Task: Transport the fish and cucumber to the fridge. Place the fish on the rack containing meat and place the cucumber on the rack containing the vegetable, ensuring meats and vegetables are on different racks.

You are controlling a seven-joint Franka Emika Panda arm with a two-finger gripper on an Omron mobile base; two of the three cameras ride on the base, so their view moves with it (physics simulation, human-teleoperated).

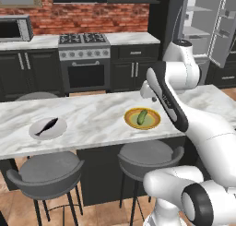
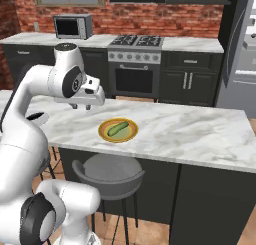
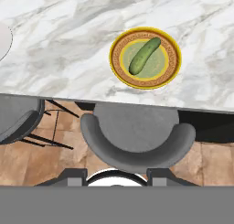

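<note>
On the marble counter [image 1: 92, 119] the cucumber [image 1: 142, 117] lies slantwise in a yellow-rimmed plate [image 1: 156, 121], and well off to the left the fish [image 1: 46, 126] rests on a white plate [image 1: 61, 131]. The end effector [image 2: 81, 106] hangs above the counter, a little to the left of the cucumber's plate and clear of it, its jaws spread open with nothing between them. Two grey stools [image 1: 147, 158] stand tucked under the counter's near edge. Beyond the island, at the far right, the fridge [image 1: 207, 24] stands with its doors open.
</note>
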